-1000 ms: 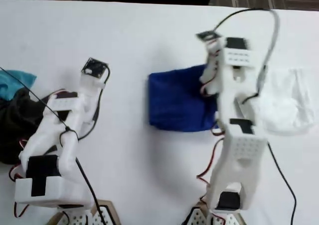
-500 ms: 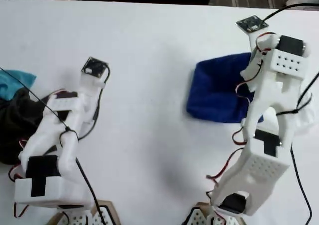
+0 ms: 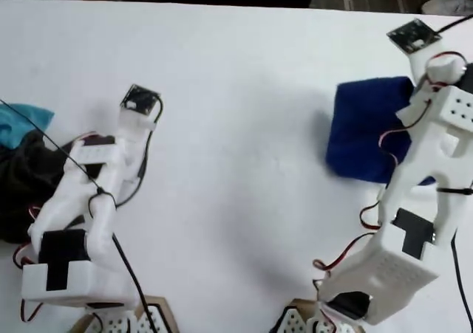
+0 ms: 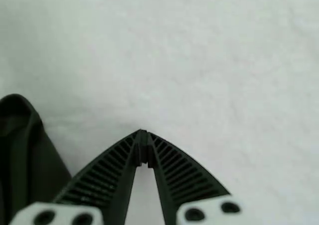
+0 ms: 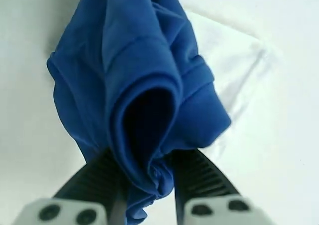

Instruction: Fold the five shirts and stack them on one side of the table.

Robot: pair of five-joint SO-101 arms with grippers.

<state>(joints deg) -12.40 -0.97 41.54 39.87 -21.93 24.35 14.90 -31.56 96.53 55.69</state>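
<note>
Holds the left arm (image 3: 81, 193) folded low near its base, elbow bent, wrist pointing toward the far side of the bench. Has the left pincer (image 4: 143, 135) closed, the two black ribbed tips meeting in one point. Has the right arm (image 3: 421, 170) extended forward and toward its own outer side, upper link raised, wrist probably tipped downward, though hard to judge from above. Grips a bunched fold of the blue shirt (image 5: 144, 65) in the right pincer (image 5: 149, 157), jaws pressing the cloth from both sides.
</note>
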